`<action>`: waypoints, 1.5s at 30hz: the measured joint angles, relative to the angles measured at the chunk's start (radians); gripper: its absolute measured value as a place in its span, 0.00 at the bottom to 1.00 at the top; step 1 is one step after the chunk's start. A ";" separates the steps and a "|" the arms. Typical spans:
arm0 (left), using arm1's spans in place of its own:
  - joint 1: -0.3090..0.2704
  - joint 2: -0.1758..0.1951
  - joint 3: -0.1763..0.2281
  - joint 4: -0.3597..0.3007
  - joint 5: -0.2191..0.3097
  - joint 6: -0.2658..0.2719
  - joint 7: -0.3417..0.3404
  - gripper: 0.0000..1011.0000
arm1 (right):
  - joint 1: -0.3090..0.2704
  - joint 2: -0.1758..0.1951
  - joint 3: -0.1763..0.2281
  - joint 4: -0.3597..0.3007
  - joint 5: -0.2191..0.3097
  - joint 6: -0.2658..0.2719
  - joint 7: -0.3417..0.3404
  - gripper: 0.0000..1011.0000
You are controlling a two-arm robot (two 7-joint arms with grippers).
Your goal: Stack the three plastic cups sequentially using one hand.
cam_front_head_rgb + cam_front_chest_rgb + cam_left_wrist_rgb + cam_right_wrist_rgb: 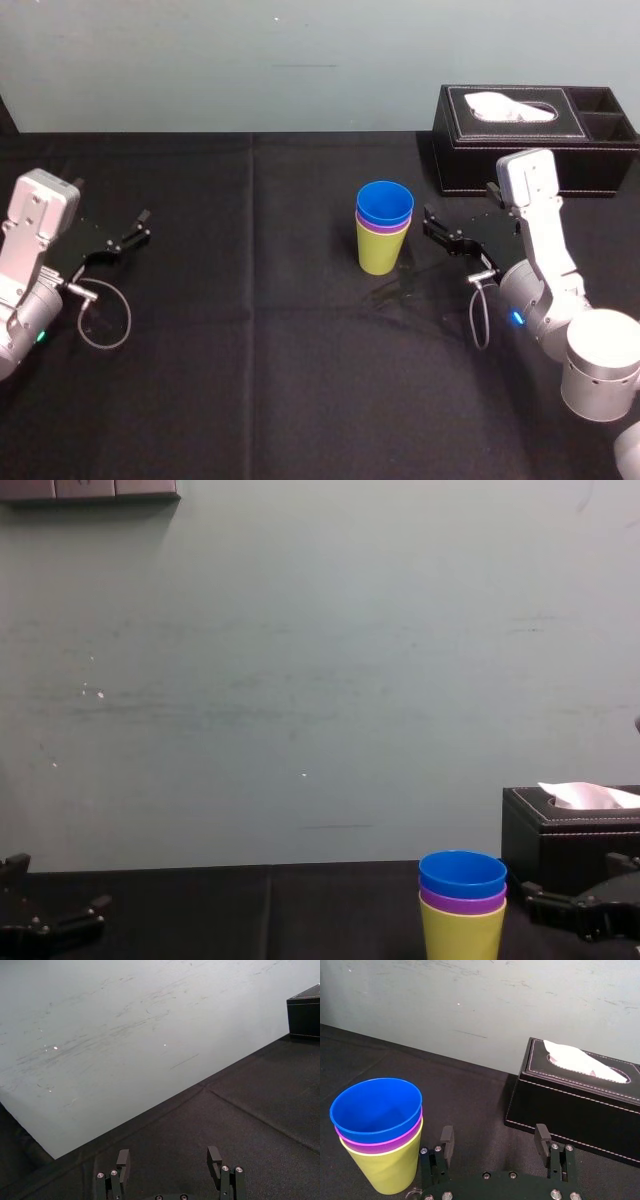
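Looking down on a surface [250, 400] draped all over in black, running back to a pale wall [300, 60]. Crossed by a straight fold line [251, 200] left of the middle, with small wrinkles just in front of the stack. Bears, near the middle, a yellow-green cup [379, 255] standing upright, mouth up, with a purple cup [383, 230] nested in it and a blue cup [385, 205] nested in that. Bears, at the far right corner, a black tissue box [470, 160], apart from the stack, with a white tissue [510, 107] poking from its top slot.
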 joint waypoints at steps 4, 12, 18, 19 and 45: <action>0.000 0.000 0.000 0.000 0.000 0.000 0.000 1.00 | 0.000 0.000 0.000 0.000 0.000 0.000 0.000 0.99; 0.000 0.000 0.000 0.000 0.000 0.000 0.000 1.00 | 0.000 0.000 0.000 -0.001 0.000 -0.001 0.000 0.99; 0.000 0.000 0.000 0.000 0.000 0.000 0.000 1.00 | 0.000 0.000 0.000 -0.001 0.000 -0.001 0.000 0.99; 0.000 0.000 0.000 0.000 0.000 0.000 0.000 1.00 | 0.000 0.000 0.000 -0.001 0.000 -0.001 0.000 0.99; 0.000 0.000 0.000 0.000 0.000 0.000 0.000 1.00 | 0.000 0.000 0.000 -0.001 0.000 0.000 0.000 0.99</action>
